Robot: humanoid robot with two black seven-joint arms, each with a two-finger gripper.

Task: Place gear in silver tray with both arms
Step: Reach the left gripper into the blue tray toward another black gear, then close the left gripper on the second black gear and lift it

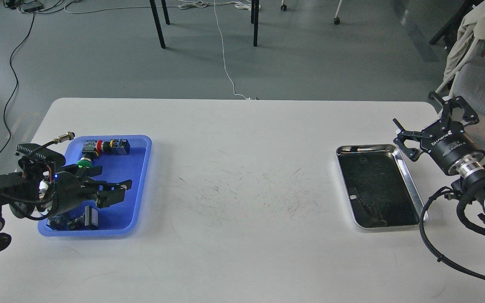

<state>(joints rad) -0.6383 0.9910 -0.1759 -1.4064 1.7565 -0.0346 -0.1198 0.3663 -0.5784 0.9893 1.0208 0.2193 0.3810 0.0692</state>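
The silver tray [378, 181] lies on the right side of the white table, and nothing is in it. My right gripper [425, 115] hovers just beyond the tray's far right corner with its fingers spread open and empty. My left gripper [120, 190] reaches from the left over the blue plastic tray [143, 168]. Its two fingers are apart and low above the tray floor. No gear shows; the small black gear seen earlier lay where the left fingers now cover the tray floor.
The blue tray also holds a red push-button switch [104, 146], a green one [84, 162] and a black block [91, 217]. A grey chair with cloth [478, 80] stands past the table's right edge. Black cables [436, 248] hang by my right arm.
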